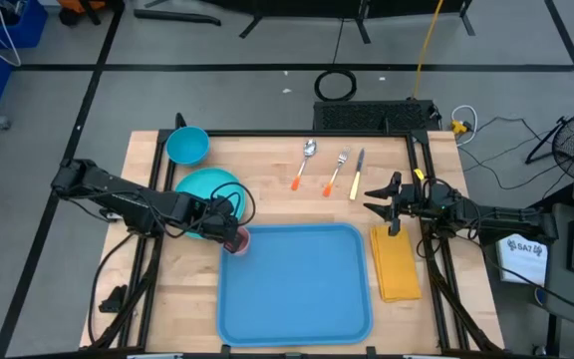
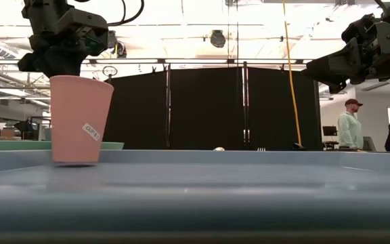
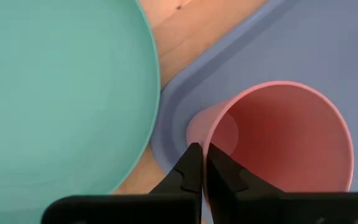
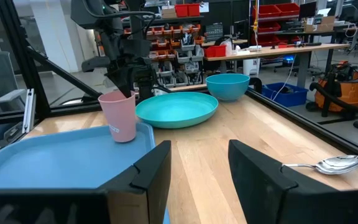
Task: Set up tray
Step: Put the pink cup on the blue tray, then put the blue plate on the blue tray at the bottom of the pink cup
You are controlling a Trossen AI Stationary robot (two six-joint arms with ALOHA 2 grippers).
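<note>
Light-blue tray [image 1: 297, 284] at lower centre of the high view, flat on the table [image 1: 267, 150], rim up to keep items in. Teal plate [image 1: 205, 189] just off its upper-left corner, probably waiting its turn; blue bowl [image 1: 187, 146] further up-left. Yellow napkin [image 1: 397, 264] just right of the tray. Spoon [image 1: 309, 150], fork [image 1: 341, 160] and knife [image 1: 358, 172] in a row above. Pink cup [image 1: 237, 240] upright in the tray's upper-left corner, rim pinched by the left gripper [image 3: 201, 163], fingers narrowed onto its wall, likely setting it down. Right gripper [image 4: 197, 171] over the napkin's top, fingers part open, holding nothing, idle.
</note>
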